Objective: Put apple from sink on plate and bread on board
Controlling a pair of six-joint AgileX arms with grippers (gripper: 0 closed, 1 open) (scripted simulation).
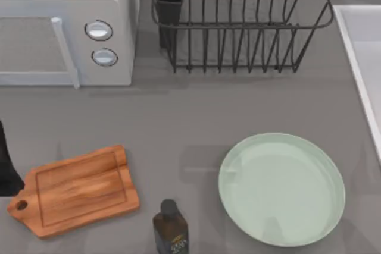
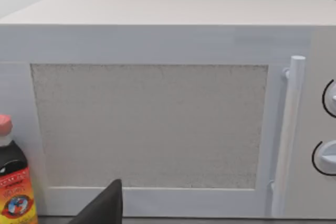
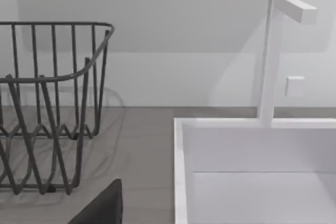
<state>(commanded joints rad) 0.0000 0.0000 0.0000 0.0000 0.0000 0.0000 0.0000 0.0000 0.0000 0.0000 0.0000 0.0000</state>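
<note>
While seen from above, the plate (image 1: 281,188) lies bare at the surface's (image 1: 196,111) right, board (image 1: 74,190) at left, sink (image 1: 362,57) at the right edge. Left wrist view: microwave (image 2: 157,108), sauce bottle (image 2: 14,187); tool state cannot be told. Right wrist view: sink (image 3: 252,171), dish rack (image 3: 50,108); tool state likewise.

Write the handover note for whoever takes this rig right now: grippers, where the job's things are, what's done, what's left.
Left arm parked at the table's left edge beside the board; its wrist camera faces the microwave. Right wrist camera faces the sink and the dish rack.
Plate sits bare at front right. Board bare at front left, a dark bottle just right of it. Sink runs along the right edge.
Done: nothing yet.
Left: apple from sink to plate, bread to board. Find both first.
</note>
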